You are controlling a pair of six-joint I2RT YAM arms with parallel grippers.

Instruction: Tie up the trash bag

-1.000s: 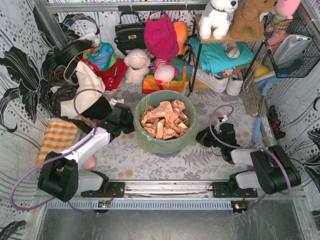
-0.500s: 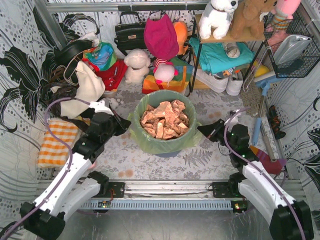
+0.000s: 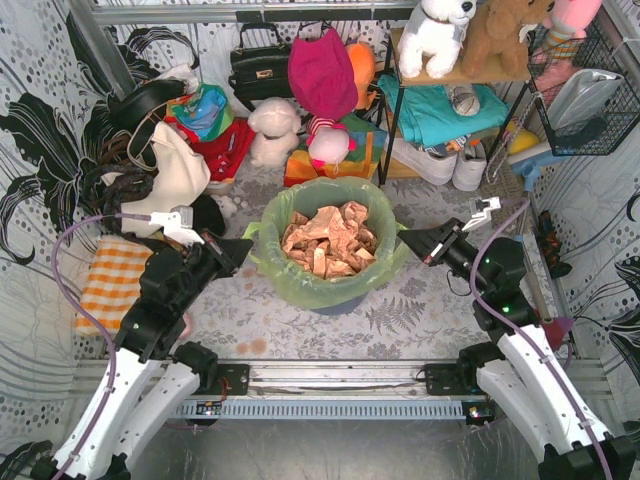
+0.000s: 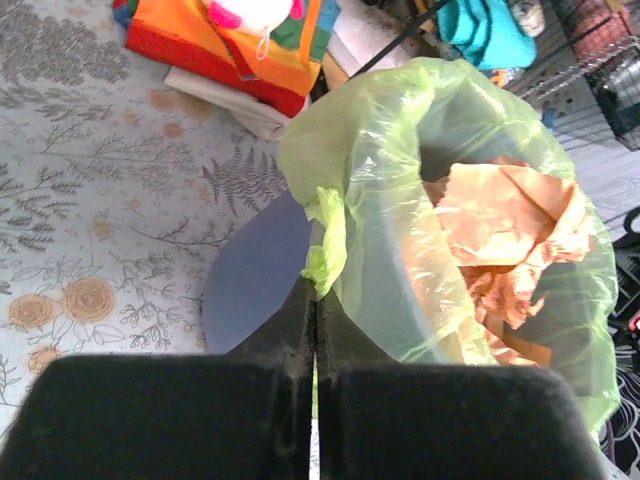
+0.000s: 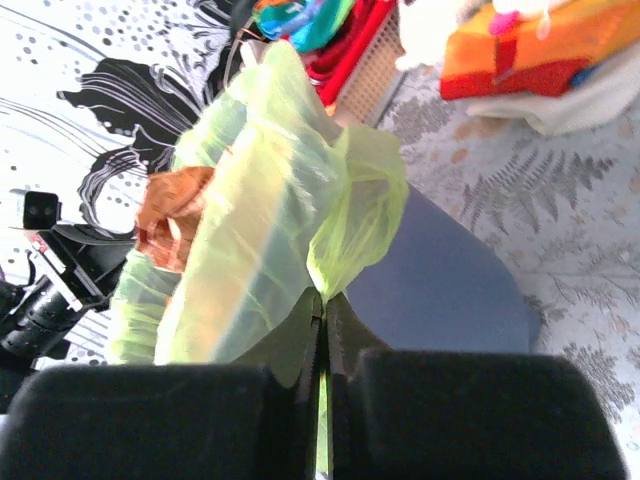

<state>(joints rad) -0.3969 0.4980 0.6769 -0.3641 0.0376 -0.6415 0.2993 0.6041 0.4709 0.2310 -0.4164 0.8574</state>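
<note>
The trash bag (image 3: 300, 285) is thin light-green plastic lining a round blue-grey bin (image 3: 335, 305) in the middle of the floor, with crumpled brown paper (image 3: 325, 240) inside. My left gripper (image 3: 244, 247) is shut on the bag's left rim and has drawn it off the bin; the pinched fold shows in the left wrist view (image 4: 326, 240). My right gripper (image 3: 404, 238) is shut on the bag's right rim, which shows in the right wrist view (image 5: 355, 215). Both rims are stretched outward and up.
Soft toys, bags and folded clothes (image 3: 320, 75) crowd the back. A metal shelf (image 3: 450, 80) stands at the back right, with a wire basket (image 3: 590, 90) beyond. An orange checked cloth (image 3: 110, 275) lies at the left. A broom (image 3: 515, 230) leans at the right.
Both arms have risen and pulled outward with the bag's rim held in each. The rim has come off the bin on both sides and stretched wider.
</note>
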